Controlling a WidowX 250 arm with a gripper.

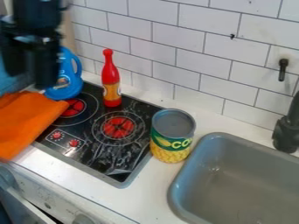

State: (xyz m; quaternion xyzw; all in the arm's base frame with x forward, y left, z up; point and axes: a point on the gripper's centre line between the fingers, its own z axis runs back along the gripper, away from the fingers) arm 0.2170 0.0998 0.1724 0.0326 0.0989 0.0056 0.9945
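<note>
The black gripper hangs at the upper left, in front of the wall's left end, with the blue bottle just to its right and below. A red bottle with a yellow label stands upright at the back of the black stove top. An orange cloth lies over the stove's left side. The large can with a green and yellow label is upright on the white counter between stove and sink. I see nothing held in the gripper.
A grey sink takes up the lower right, with a black faucet at its back edge. White tiled wall rises behind the counter, carrying a small black hook. Stove knobs and panels are at the lower left.
</note>
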